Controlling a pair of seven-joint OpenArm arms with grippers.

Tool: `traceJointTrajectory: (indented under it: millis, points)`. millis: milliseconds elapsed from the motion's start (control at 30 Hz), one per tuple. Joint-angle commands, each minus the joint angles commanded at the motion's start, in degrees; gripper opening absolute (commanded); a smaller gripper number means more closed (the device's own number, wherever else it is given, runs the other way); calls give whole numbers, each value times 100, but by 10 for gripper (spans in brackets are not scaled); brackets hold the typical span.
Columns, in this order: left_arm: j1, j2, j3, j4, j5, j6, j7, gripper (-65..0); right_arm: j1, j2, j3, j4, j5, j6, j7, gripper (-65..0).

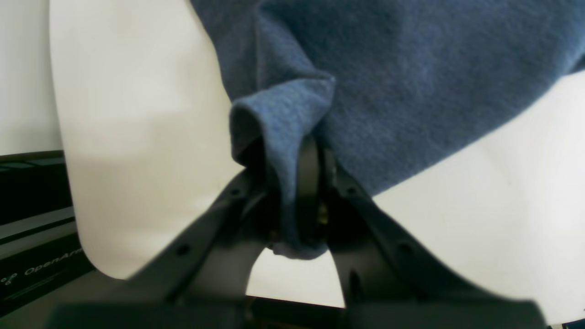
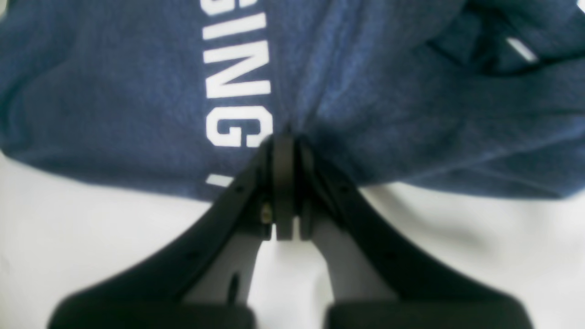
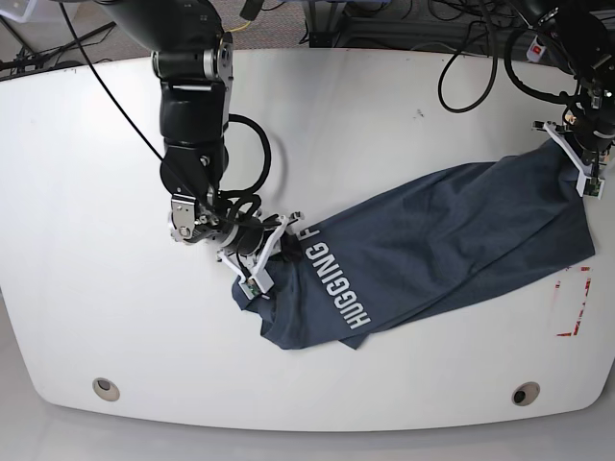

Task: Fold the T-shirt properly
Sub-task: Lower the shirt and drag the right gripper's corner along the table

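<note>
White table (image 3: 115,192) carried the T-shirt (image 3: 432,250), its long axis stretched between the right gripper (image 3: 274,252) and left gripper (image 3: 575,154), both clamped on cloth.

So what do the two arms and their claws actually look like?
Both arms are black with looping black cables. The right arm has thick cylindrical segments. Each claw, right claw and left claw, has matte black V-shaped fingers with small holes and white brackets at the wrist.

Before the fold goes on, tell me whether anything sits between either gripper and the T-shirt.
Nothing visible does. The left gripper is shut on a fold of the T-shirt, and the right gripper is shut on the cloth beside the white lettering. Around it, only the bare table.
</note>
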Motion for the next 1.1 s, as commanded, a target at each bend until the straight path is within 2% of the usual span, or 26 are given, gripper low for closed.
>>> traceJointTrajectory:
  millis: [100,233,400,433,467,567,700,800,933,1100]
  points:
    - [-26,-167,141,-9,-9,0,0,-650,-598,35,343,905,-26,0,-422,-650]
    - [-26,-193,343,-9,-9,0,0,-650,-1398,35,897,1855,-26,0,-774,-650]
    - [-35,-308,492,-18,-9,0,0,-650,-2171,35,1152,2673,0,0,-1073,-650]
    - [-35,-308,571,-53,-9,0,0,-650,-2312,35,1152,2840,9,0,-1160,-633]
    - [-35,-308,615,-79,0,0,0,-650,-2409,35,1152,2980,9,0,-1257,-596]
    - [-44,-334,633,-185,18,0,-9,-650,-2558,35,1204,3508,9,0,-1512,-430]
    - [-193,-484,712,-413,9,0,-9,-650,-2303,26,1662,4097,18,0,-2048,-192]
    - [-193,-554,703,-536,9,0,-9,-650,-1741,105,1934,4026,18,0,-2505,-108]
    - [-193,-589,703,-589,9,0,-9,-650,-923,352,2048,3367,185,0,-2866,-105]
    - [-193,-589,703,-589,9,0,-9,-650,176,756,2057,1591,703,0,-2998,-105]
